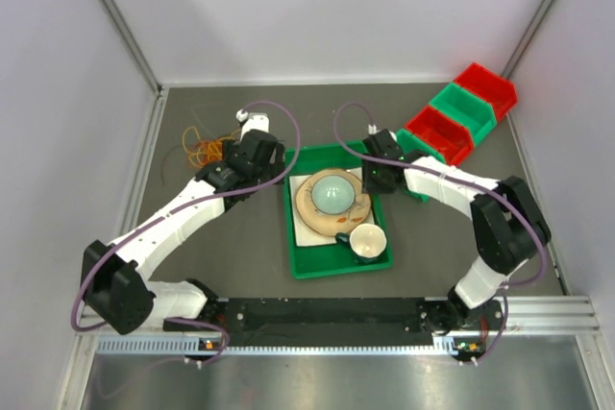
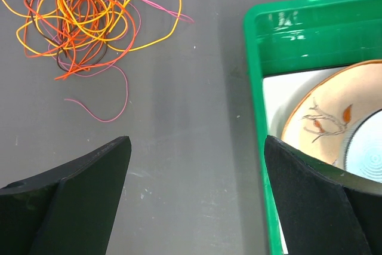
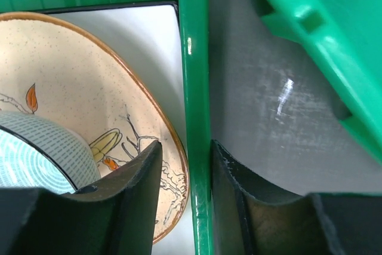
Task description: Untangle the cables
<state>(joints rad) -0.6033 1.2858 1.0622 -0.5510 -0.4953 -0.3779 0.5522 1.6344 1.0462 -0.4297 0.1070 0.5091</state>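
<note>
The cables [image 1: 204, 149] lie in a tangled heap of orange, yellow, red, pink and dark strands on the grey table at the back left; the left wrist view has the cables [image 2: 83, 19] at its upper left. My left gripper [image 1: 242, 156] hovers between that heap and the green tray [image 1: 287, 228]. In its wrist view my left gripper [image 2: 197, 141] is wide open over bare table, holding nothing. My right gripper [image 1: 377, 177] is at the tray's right rim. There my right gripper [image 3: 186, 143] straddles the rim [image 3: 194, 58], one finger against it, the other a small gap away over the plate.
The tray holds a cream plate [image 1: 309, 210] with a pale blue bowl [image 1: 333, 191] on it and a cup [image 1: 365, 240]. A red bin [image 1: 434, 132], a green bin [image 1: 461, 108] and another red bin [image 1: 483, 84] stand at the back right, close to my right gripper.
</note>
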